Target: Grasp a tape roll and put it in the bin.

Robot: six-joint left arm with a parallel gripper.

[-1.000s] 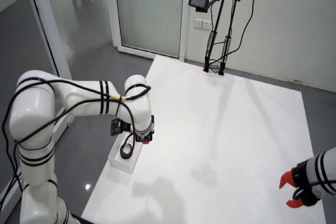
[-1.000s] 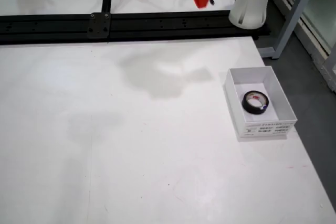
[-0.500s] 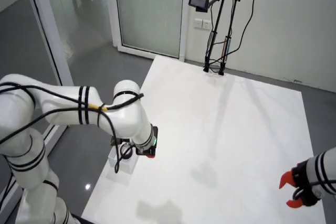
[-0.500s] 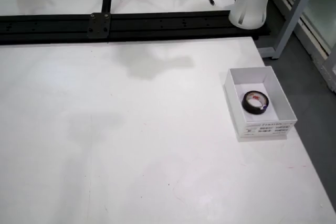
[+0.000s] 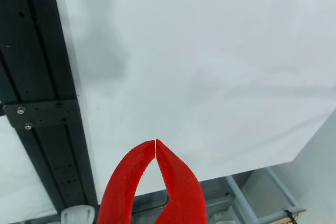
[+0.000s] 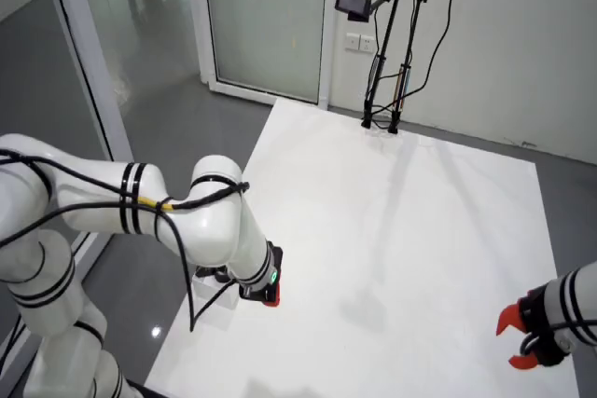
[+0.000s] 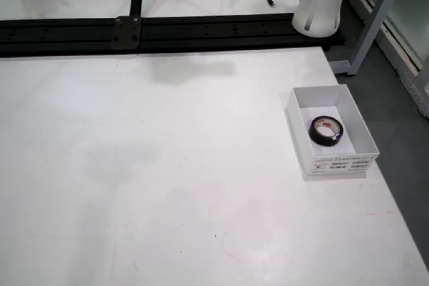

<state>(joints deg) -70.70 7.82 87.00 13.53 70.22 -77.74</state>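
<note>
A black tape roll (image 7: 326,130) lies flat inside the white open bin (image 7: 297,126) near the right edge of the white table (image 7: 188,179) in the table view. My gripper (image 5: 155,141) shows in the view that rides on the gripper as two red fingers with tips touching and nothing between them, hanging high over the table's edge. In the room view my gripper (image 6: 269,295) sits at the table's near-left edge, and my arm hides part of the bin. The table view does not show the gripper.
A black rail (image 7: 167,30) runs along the table's far side in the table view, beside my arm's white base (image 7: 323,1). A second arm's red gripper (image 6: 519,342) rests at the lower right of the room view. A camera stand (image 6: 382,44) stands at the far end.
My arm has swung lower and toward the table's near-left corner in the room view, now covering part of the bin. The red finger seen at the table view's top edge has left it. The tape stays put.
</note>
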